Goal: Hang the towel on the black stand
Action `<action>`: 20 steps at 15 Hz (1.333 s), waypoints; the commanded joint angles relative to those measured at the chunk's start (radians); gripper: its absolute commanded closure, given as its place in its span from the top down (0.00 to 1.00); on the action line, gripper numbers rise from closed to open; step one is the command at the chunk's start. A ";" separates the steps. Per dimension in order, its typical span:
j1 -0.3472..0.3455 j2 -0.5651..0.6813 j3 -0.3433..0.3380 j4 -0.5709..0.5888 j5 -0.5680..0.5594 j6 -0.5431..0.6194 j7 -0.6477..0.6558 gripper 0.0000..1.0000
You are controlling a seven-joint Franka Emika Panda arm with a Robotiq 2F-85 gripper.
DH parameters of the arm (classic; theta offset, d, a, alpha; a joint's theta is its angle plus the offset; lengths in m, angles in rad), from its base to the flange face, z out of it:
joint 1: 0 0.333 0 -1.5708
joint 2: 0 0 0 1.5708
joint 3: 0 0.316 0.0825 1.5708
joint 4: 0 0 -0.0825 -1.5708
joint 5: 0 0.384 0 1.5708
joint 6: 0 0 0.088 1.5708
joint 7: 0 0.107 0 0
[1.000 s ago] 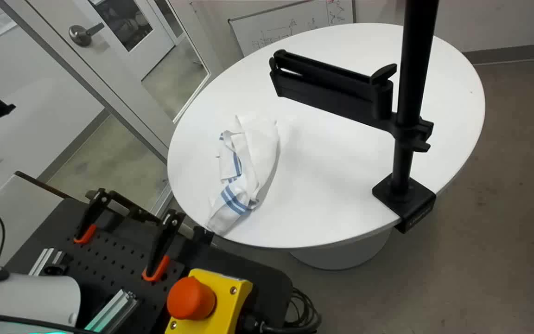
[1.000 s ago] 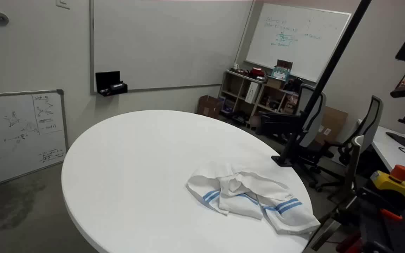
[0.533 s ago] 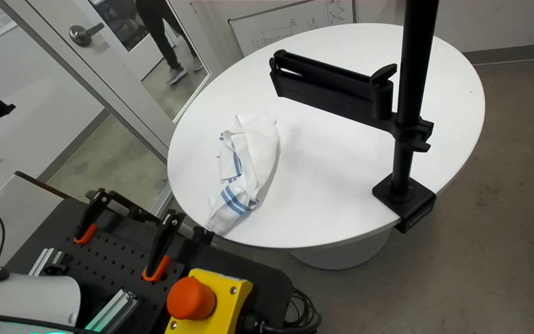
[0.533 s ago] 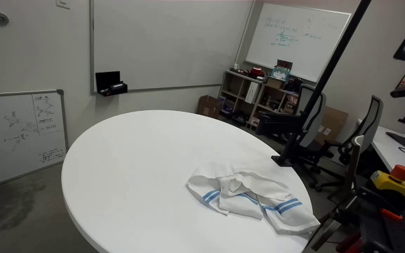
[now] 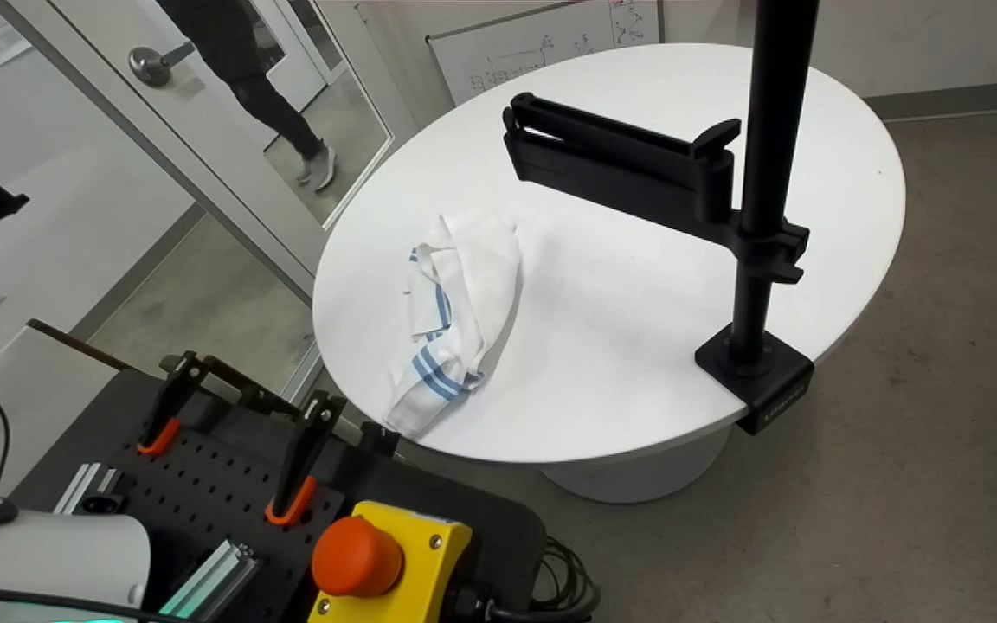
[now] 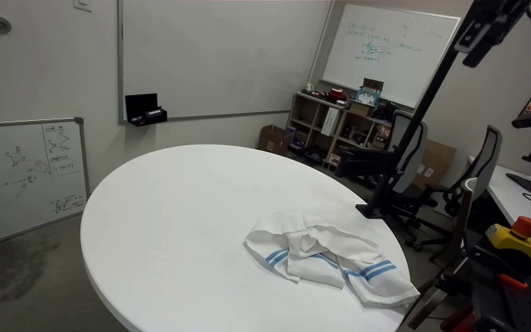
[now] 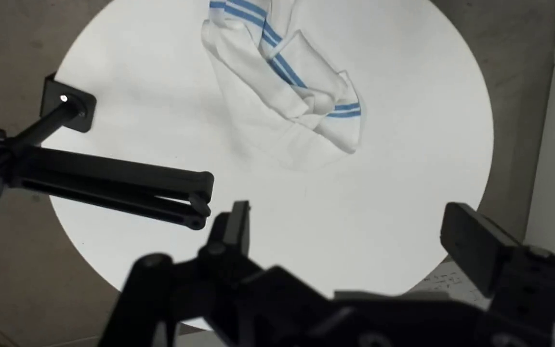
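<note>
Robot hand (image 7: 346, 214) is hanging well above a round white tabletop (image 6: 168, 226), its jaws standing wide apart and gripping nothing, while the towel (image 7: 277, 96) is lying below, toward the top of the wrist view and a little left of the gap's middle. Its long axis is slanting from upper left to lower right there, so the coming grasp is likely calling for a shift that way, a descent and perhaps a turn to square the jaws across it. Off to the left in the same view, the black stand (image 7: 80, 166) is rising from the tabletop's edge, its slim, hard folded arm (image 5: 611, 164) jutting inward. White with paired blue stripes and seemingly thin and limp, the towel is slumping in loose creases, one end reaching the tabletop's edge in both exterior views.
</note>
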 commanded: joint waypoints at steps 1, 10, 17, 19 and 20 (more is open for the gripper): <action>-0.006 0.186 0.002 0.072 -0.004 0.104 0.014 1.00; -0.013 0.602 0.018 0.231 -0.072 0.293 0.129 1.00; 0.044 0.831 0.002 0.313 -0.233 0.311 0.230 1.00; 0.067 0.879 -0.004 0.328 -0.248 0.304 0.226 1.00; 0.078 0.900 -0.009 0.335 -0.260 0.304 0.232 1.00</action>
